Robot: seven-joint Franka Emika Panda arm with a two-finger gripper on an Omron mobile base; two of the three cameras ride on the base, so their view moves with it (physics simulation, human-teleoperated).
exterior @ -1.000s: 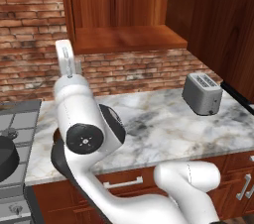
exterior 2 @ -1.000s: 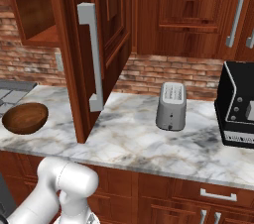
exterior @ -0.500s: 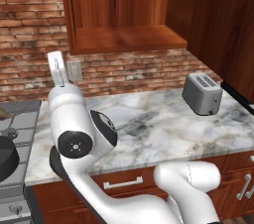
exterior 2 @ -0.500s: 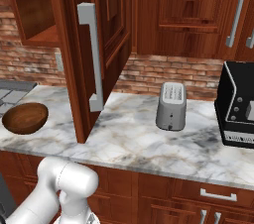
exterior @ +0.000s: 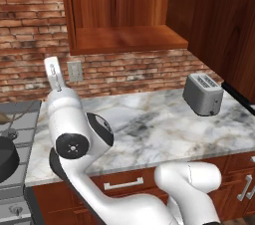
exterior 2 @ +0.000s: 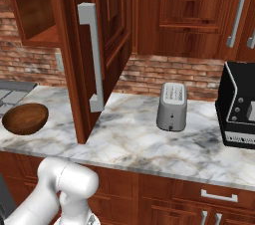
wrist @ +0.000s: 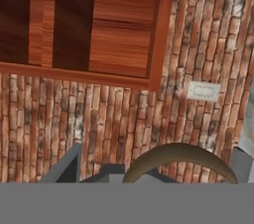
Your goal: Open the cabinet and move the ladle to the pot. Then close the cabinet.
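Hand: my hand (wrist: pixel 149 174) is pinched almost fully together. In the hand view a thin curved strip sits right at its base, so I judge I am holding the ladle (wrist: pixel 178 151), though the contact itself is hidden.

Ladle, place: at my hand, up off the bench (exterior: pixel 149 119), with brick wall and the underside of the cabinet (exterior: pixel 129 40) behind it.

Ladle, look: slim, grey-brown and dull, bowed in one smooth arc. I see the handle but cannot make out the bowl end.

Ladle, long axis: it runs side to side across the hand view, crosswise to my fingers rather than pointing away from them.

Pot: dark and round at the left edge of the left base view (exterior: pixel 6 162), on the stove (exterior: pixel 20 114) — low and to the left of my arm, well below the cabinet shelf.

The relation that counts: the pot lies left and down from where my hand is carried, so I expect a leftward swing and then a descent, with the ladle's arc brought over the rim.

Cabinet: the door (exterior 2: pixel 107 45) stands wide open with its long silver handle (exterior 2: pixel 92 55) facing out, and the shelf looks bare — closing comes last.

Nearby: a wooden bowl (exterior 2: pixel 25 118) sits on the bench near the stove and is not the target.
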